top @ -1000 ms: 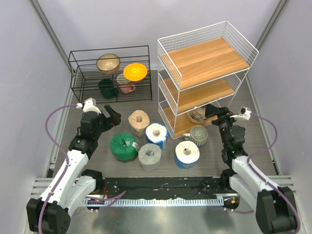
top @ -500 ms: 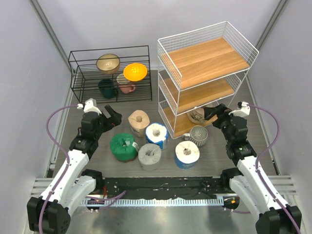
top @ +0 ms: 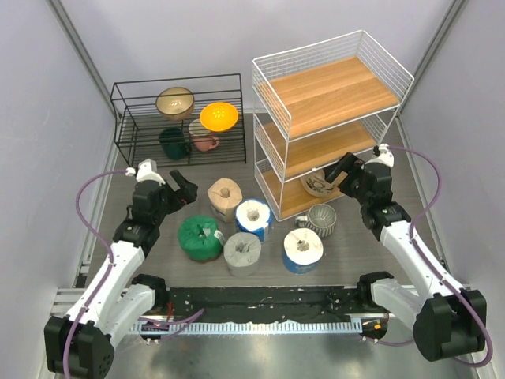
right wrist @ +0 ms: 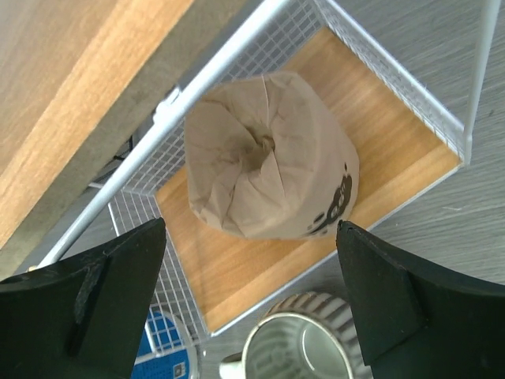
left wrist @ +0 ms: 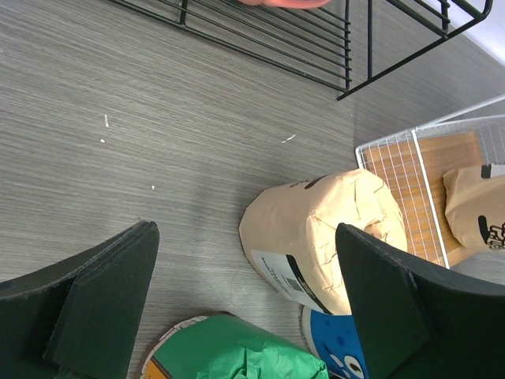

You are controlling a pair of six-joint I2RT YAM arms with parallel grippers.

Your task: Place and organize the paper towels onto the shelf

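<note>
light: bright, even, soft overhead | shadows: faint under the paper towels (top: 242,253) | glare: mild sheen on front metal rail (top: 260,351) | blur: left end effector (left wrist: 245,237) kinda soft up close, rest sharp

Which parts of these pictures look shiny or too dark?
Top view: even light, glare on the metal plate at the near edge. Right wrist view: tan roll sharp, right claw fingers dark, featureless. Left wrist view: left claw fingers equally dark.

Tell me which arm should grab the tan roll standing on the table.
Left. The left gripper hangs open just beside that tan roll, with nothing between them. The right gripper is across at the bottom tier of the shelf, farther away.
</note>
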